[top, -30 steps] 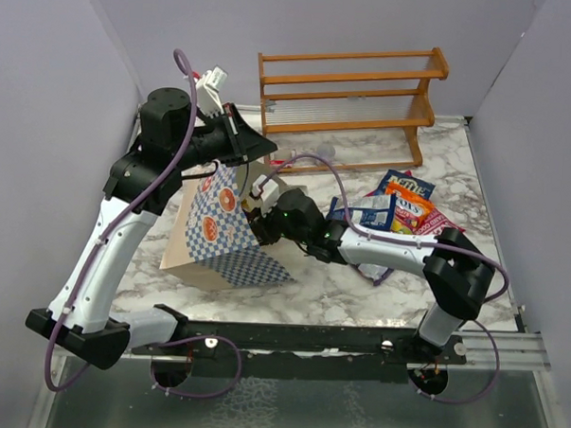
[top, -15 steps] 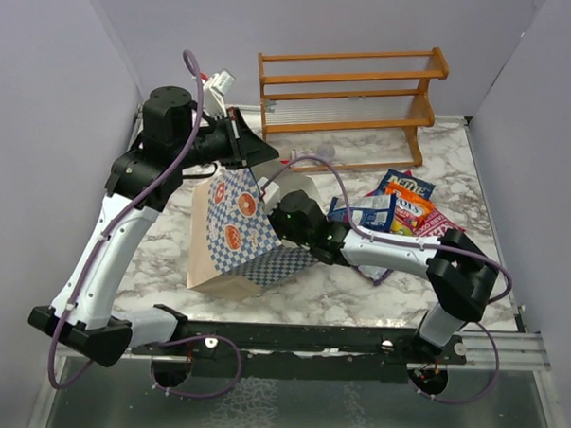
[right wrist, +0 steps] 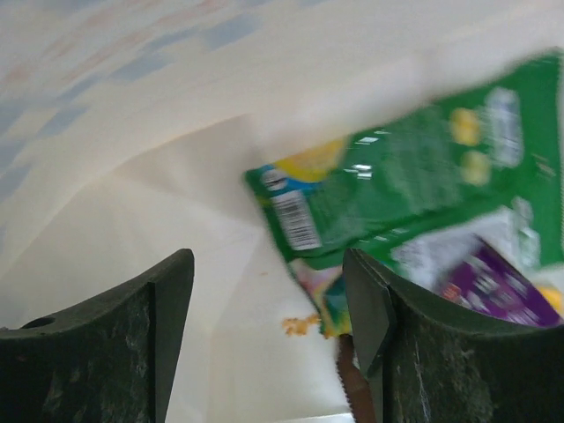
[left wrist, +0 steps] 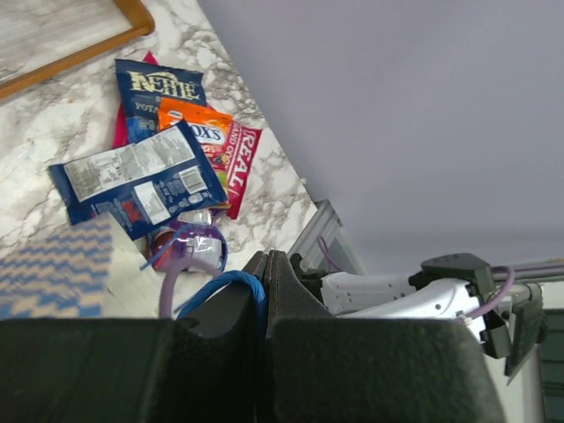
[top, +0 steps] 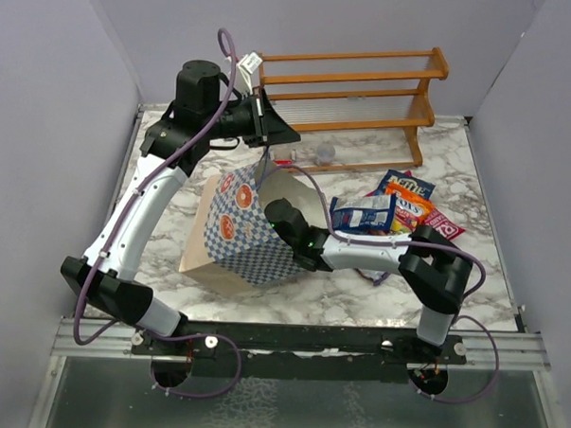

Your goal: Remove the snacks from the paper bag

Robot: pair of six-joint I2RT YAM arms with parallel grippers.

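Progress looks partial to us: several snacks (top: 404, 208) lie on the table (top: 495, 185) right of the paper bag (top: 232, 240), but a green packet (right wrist: 414, 189) and a purple packet (right wrist: 493, 286) sit inside it. Our left gripper (left wrist: 266, 264) is clamped on the blue cord handle (left wrist: 231, 284). Our right gripper (right wrist: 266, 273), fingers apart and empty, is in the bag's mouth.

The top camera looks down from above and behind the arm bases onto the whole table (top: 358, 284), with the rack (top: 348, 93) at the far side. The left wrist camera peers past the left hand (left wrist: 265, 264) towards the packets (left wrist: 145, 172), which the top view also shows. The right wrist camera sits very near, looking past the right hand (right wrist: 266, 269) into the bag (right wrist: 115, 159), and its picture is blurred.
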